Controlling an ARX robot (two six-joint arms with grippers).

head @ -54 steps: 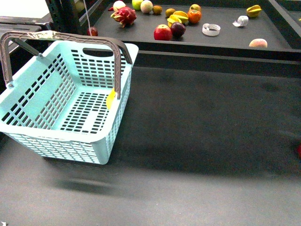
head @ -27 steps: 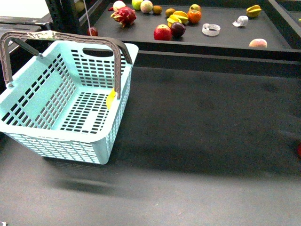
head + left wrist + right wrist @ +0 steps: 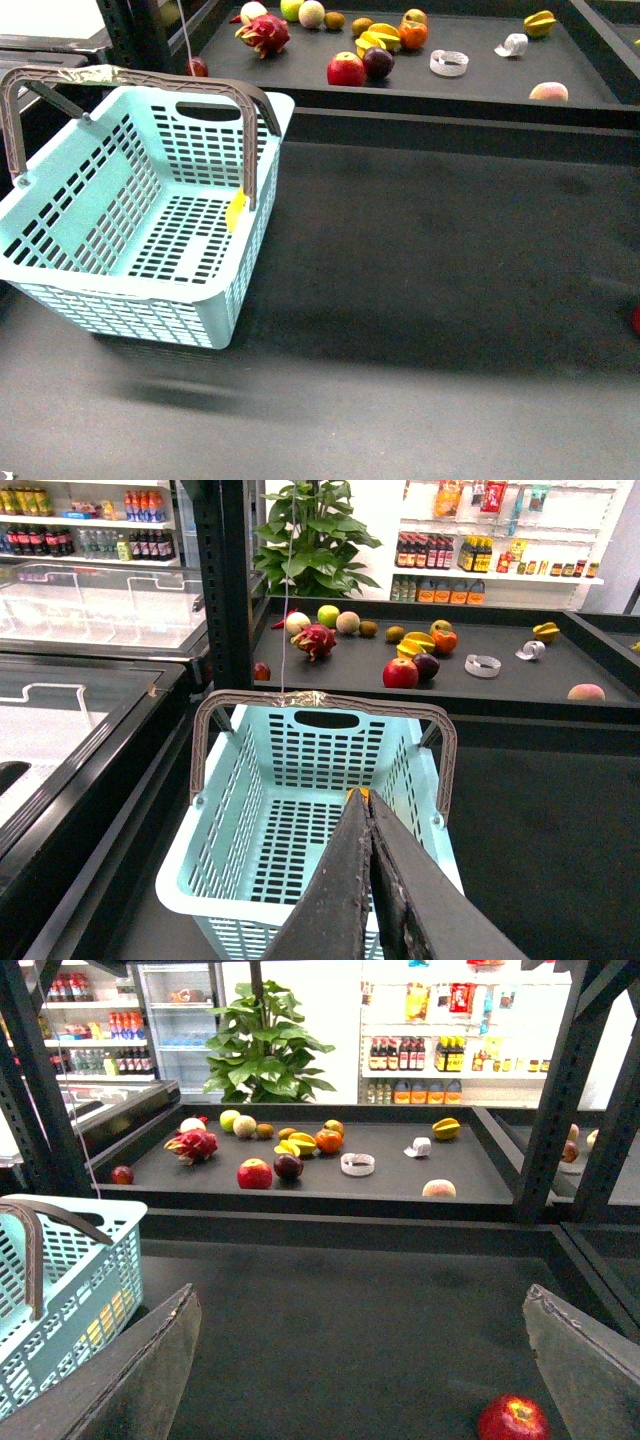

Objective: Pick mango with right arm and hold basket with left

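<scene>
Nothing has shifted: the basket [image 3: 150,230] sits unheld, left gripper [image 3: 368,810] pressed together above it, right gripper [image 3: 360,1360] spread; the mango is possibly that yellow-orange fruit [image 3: 447,1128] on the shelf.

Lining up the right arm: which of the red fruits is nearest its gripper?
The red apple alone on the dark lower surface, just ahead of the open right gripper. The red apple on the shelf beside the dark plum is far behind.

light: bright, even overhead | shadows: soft beneath basket [image 3: 150,215] | focus: sharp, slight grain
</scene>
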